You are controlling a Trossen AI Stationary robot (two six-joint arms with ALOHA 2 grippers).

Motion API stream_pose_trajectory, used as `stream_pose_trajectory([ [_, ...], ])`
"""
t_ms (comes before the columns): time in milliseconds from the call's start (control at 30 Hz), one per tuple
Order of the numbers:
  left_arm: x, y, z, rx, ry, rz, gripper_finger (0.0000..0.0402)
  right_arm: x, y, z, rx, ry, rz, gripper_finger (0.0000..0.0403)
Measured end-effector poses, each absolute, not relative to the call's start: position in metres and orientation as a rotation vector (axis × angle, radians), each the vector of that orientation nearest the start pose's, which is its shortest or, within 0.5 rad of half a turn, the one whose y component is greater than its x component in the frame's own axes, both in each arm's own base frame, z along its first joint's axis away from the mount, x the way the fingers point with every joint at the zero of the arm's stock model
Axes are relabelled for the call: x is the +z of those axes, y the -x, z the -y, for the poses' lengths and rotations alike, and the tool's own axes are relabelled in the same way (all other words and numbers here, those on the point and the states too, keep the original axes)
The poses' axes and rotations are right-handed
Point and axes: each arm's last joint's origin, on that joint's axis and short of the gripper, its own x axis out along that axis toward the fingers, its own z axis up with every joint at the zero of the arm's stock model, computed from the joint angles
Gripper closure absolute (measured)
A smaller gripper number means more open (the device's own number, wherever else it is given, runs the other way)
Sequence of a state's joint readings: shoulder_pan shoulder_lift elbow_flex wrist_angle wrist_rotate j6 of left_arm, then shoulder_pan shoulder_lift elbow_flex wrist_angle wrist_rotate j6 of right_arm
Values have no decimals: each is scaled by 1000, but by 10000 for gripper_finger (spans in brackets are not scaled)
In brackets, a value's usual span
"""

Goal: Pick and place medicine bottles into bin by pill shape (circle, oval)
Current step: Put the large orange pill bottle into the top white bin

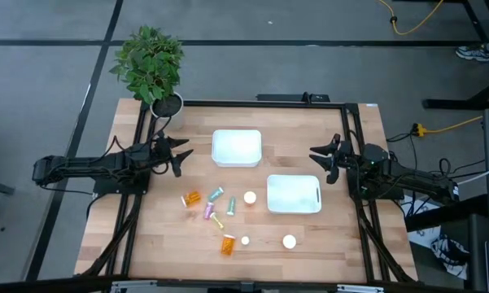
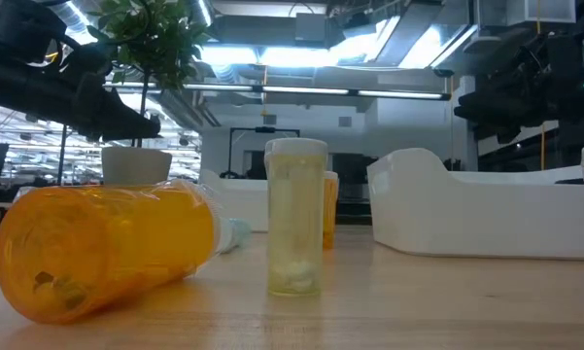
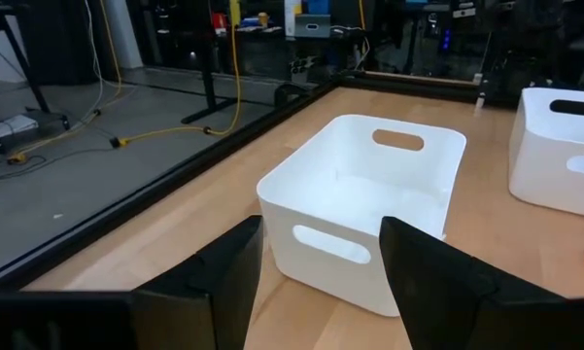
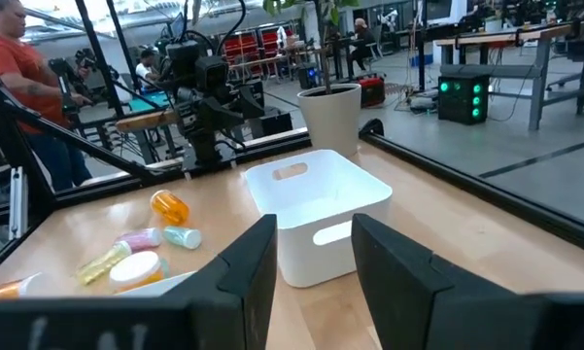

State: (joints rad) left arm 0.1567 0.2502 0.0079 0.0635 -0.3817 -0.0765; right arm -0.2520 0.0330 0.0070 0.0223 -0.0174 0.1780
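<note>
A: Which step is in hand?
B: None begun. The bottles (image 1: 218, 210) are scattered at six o'clock on the surface (image 1: 342, 236); both bins (image 1: 237, 148) are seen empty.

A: And the tools?
B: The left tool (image 1: 184, 154) and right tool (image 1: 317, 155) are held apart, nothing gripped. One bottle must be reached and grasped.

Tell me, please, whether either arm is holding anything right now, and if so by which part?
Nothing is held. The left gripper and right gripper both hover with open, bare fingers, each beside a white bin, away from the medicine bottles.
</note>
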Motion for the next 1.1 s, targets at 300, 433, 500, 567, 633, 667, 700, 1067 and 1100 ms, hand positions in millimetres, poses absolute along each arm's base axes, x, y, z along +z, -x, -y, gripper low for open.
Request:
stream_pose_trajectory([
  [300,152,-107,-28,542,54,-160,200,167,-97,23,-201,-144,24,264],
  [433,151,-107,-27,525,55,-162,200,167,-96,23,-203,-147,24,264],
  [500,151,-107,-27,510,57,-163,200,167,-97,23,-188,-149,25,264],
  [567,151,-107,-27,509,57,-164,200,168,-97,22,-163,-146,38,264],
  [633,151,-107,-27,509,57,-164,200,169,-97,22,-152,-145,49,261],
  [667,151,-107,-27,509,57,-164,200,170,-97,22,-151,-145,52,257],
  [700,151,-107,-27,509,57,-164,200,170,-97,22,-150,-144,57,252],
  [1067,151,-107,-27,508,56,-165,200,180,-95,23,-177,-127,163,158],
  [1100,151,-107,-27,508,56,-165,200,180,-95,23,-176,-128,163,156],
])
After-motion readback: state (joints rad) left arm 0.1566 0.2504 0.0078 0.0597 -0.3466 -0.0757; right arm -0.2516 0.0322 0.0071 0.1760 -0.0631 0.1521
